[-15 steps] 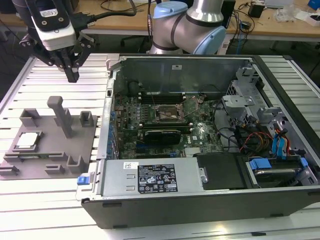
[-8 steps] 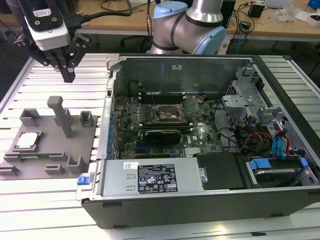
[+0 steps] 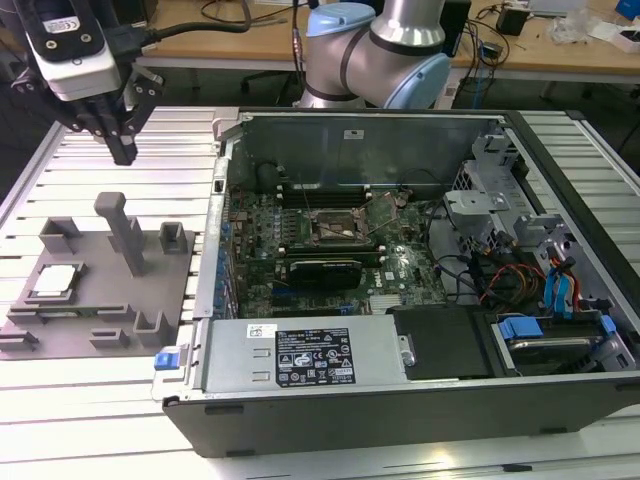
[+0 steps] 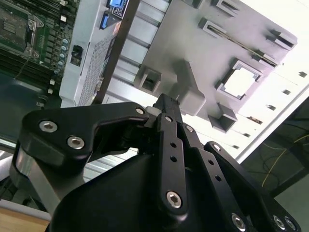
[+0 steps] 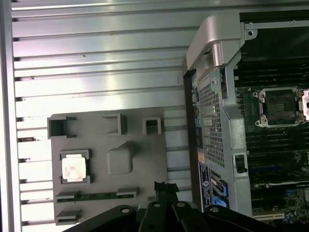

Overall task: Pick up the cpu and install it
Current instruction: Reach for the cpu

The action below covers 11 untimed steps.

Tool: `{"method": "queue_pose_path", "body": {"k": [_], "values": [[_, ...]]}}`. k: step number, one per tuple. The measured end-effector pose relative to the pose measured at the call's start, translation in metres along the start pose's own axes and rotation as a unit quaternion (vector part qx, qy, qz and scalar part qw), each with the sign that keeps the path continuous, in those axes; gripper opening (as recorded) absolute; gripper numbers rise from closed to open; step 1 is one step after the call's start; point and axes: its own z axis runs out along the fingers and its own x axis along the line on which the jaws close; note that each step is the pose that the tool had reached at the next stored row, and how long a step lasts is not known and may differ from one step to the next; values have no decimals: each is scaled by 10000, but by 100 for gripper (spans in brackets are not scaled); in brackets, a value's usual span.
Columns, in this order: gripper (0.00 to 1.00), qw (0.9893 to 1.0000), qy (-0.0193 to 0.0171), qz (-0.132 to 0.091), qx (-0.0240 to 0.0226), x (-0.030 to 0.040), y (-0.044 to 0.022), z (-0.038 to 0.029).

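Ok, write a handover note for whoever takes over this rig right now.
The pincer: shut, empty, hovering near the grey plastic fixture plate.
The small square silvery-topped cpu: lying in its fixture pocket, apart from the pincer.
The motherboard socket inside the open black computer case: lid raised, no chip in it.
Done: nothing visible.
Left: pickup and install.

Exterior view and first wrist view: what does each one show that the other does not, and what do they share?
Exterior view's extras: the arm's blue joint, the power supply, the drive bay, orange cables. First wrist view's extra: a green strip in a slot of the grey fixture. Shared: the cpu seated in that fixture, the open socket, and the gripper, clear of the cpu.
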Motion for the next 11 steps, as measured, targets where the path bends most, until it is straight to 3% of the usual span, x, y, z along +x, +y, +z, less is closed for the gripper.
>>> {"method": "queue_pose_path", "body": {"k": [8,11], "values": [[11,10000,-1,0,0,106,-8,-3],[11,10000,-2,-1,0,177,-13,-5]]}}
